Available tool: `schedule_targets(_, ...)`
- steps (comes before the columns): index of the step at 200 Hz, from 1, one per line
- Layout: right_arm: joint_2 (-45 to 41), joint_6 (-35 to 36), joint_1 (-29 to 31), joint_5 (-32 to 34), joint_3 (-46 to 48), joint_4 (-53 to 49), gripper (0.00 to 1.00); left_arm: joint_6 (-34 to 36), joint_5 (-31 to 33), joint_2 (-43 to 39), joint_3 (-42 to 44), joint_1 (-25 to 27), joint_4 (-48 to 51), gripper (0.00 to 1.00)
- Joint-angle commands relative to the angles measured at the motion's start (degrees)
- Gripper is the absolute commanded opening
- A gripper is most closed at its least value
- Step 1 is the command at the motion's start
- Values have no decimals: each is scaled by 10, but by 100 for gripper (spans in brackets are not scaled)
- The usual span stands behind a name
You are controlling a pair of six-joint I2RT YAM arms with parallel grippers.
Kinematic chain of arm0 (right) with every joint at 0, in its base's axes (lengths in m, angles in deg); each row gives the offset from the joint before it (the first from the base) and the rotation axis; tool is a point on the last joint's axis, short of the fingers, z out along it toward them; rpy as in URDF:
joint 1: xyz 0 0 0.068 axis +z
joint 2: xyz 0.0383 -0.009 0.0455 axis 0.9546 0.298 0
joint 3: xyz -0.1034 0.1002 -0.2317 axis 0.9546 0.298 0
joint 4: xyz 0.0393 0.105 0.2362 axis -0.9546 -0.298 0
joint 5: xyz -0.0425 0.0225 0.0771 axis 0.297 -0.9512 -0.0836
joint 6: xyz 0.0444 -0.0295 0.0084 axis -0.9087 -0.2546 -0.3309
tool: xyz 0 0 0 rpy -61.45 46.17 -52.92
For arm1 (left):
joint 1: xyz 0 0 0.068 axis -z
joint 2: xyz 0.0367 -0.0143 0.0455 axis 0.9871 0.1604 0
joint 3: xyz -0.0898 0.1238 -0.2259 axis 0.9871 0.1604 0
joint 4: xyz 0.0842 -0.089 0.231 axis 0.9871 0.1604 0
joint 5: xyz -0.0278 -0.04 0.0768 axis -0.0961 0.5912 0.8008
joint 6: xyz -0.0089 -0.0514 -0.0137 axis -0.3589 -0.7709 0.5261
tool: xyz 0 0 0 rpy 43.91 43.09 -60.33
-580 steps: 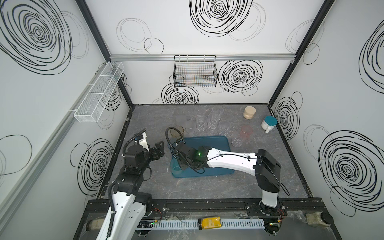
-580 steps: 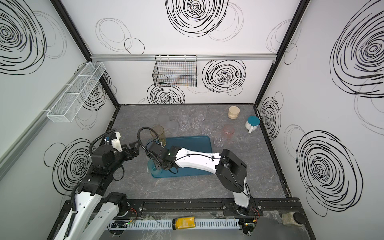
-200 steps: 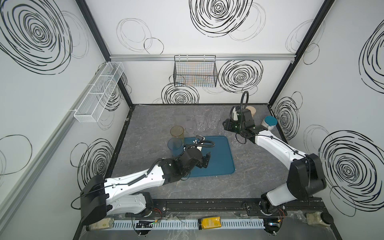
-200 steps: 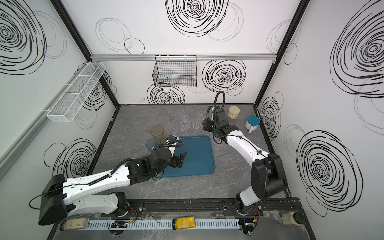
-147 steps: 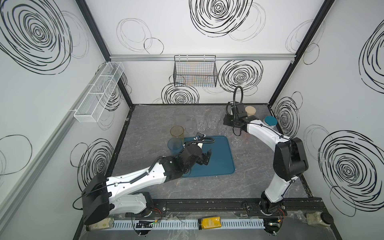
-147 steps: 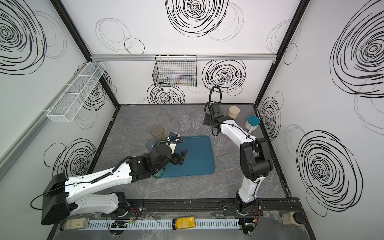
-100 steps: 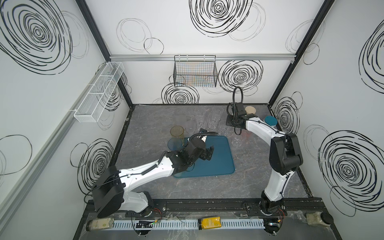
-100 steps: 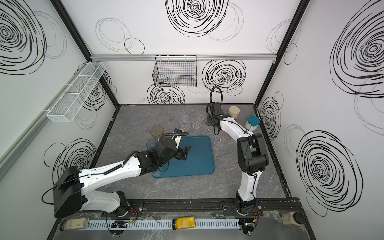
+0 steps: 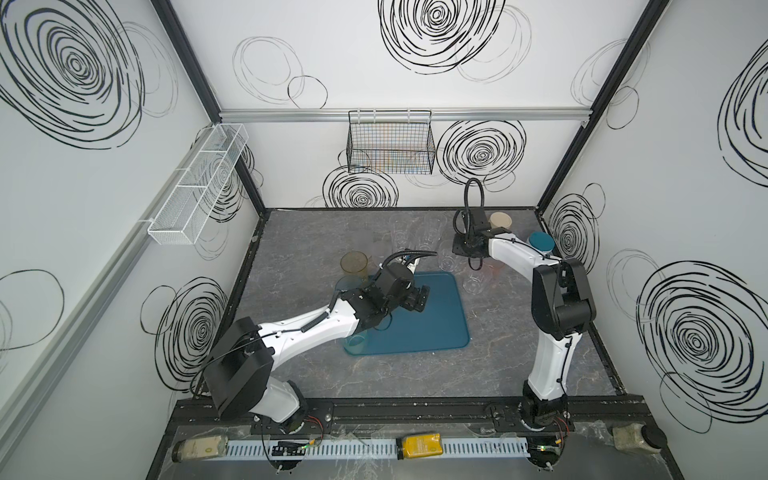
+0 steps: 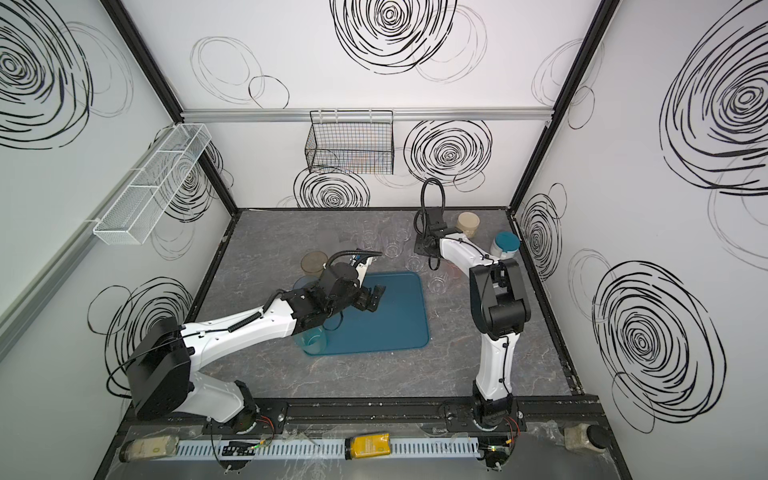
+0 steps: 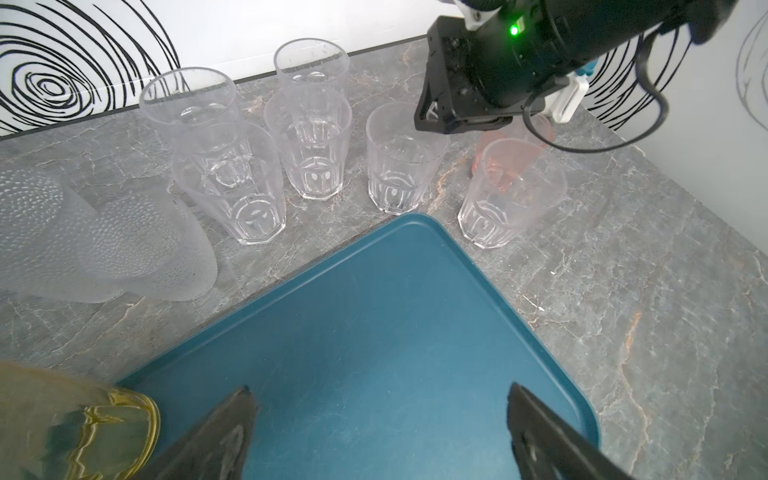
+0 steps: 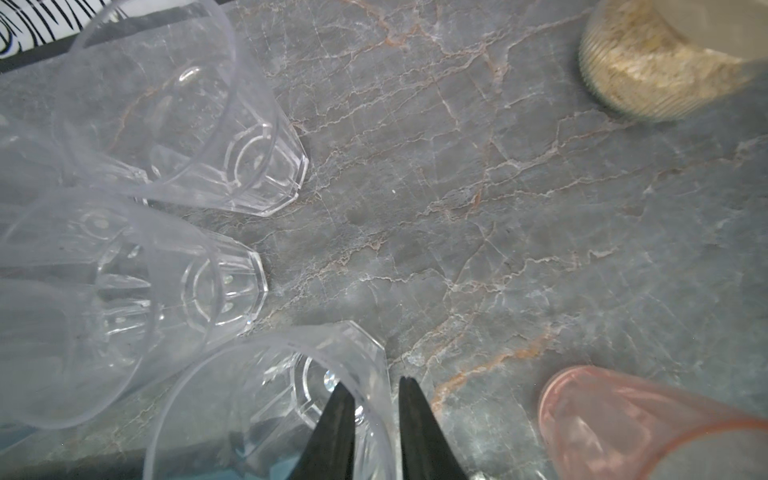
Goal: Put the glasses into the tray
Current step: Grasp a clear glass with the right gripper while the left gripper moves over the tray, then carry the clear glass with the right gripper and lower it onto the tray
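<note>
- The right gripper (image 12: 373, 382) is pressed almost together on the wall of a clear glass (image 12: 266, 415), with 1 finger inside and 1 outside. The frame edge cuts off the finger bases.
- In both top views the right wrist covers those fingers, so the pinch shows only in the right wrist view.
- That clear glass stands on the bench (image 11: 623, 270), just beyond the far corner of the tray (image 11: 374, 324).
- The left gripper (image 11: 379, 390) is spread wide and holds nothing. It hangs over the tray, and only its 2 finger ends are in frame.
- The left wrist view shows 5 more clear glasses (image 11: 309, 141) upright on the bench beyond the tray. In both top views they are faint and hard to count.
- 2 frosted glasses (image 11: 137, 249) are beside them, 1 cut off by the frame edge.
- The pink glass (image 12: 623, 419) is cut off at the corner of the right wrist view. In the left wrist view it is half hidden behind a clear glass.
- The amber glass (image 11: 83, 428) is blurred and cropped, near a tray corner.
- The teal glass (image 9: 355, 341) stands in the tray's near left corner, partly under the left arm. Only the top views show it.
- The blue glass (image 9: 344, 285) is partly hidden by the left arm, so I cannot tell whether it stands on the tray or off it.
- The jar (image 12: 648, 62) is blurred and cropped.
</note>
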State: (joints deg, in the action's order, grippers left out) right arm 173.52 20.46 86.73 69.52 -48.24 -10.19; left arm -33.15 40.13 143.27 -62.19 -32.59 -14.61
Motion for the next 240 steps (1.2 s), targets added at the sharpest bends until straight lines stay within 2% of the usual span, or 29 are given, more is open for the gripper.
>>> schedule_targets(1,-16,4,-2,5,-3,4,14,3,-3,-18,-18,-1,-18,97)
schedule_targets(30,-52,7,-1,23,6,0,7,4,16,-44,-11,0,-14,97)
schedule_targets(83,-140,-3,7,11,9,-33,3,4,52,-81,-28,-16,15,97)
schedule_targets(113,-209,2,51,10,32,-28,3,11,78,-97,-32,-43,-6,97)
schedule_targets(145,-262,14,133,3,102,33,2,19,110,-105,-60,-83,21,98)
schedule_targets(169,-250,8,185,-10,118,41,1,19,111,-145,-33,-120,20,98)
schedule_targets(196,-211,11,237,5,111,36,1,16,57,-172,1,-196,7,98)
schedule_targets(218,-157,11,253,6,67,-1,0,4,3,-160,-3,-263,0,97)
schedule_targets(240,-101,12,267,31,-6,-79,0,-6,-22,-154,7,-281,-26,97)
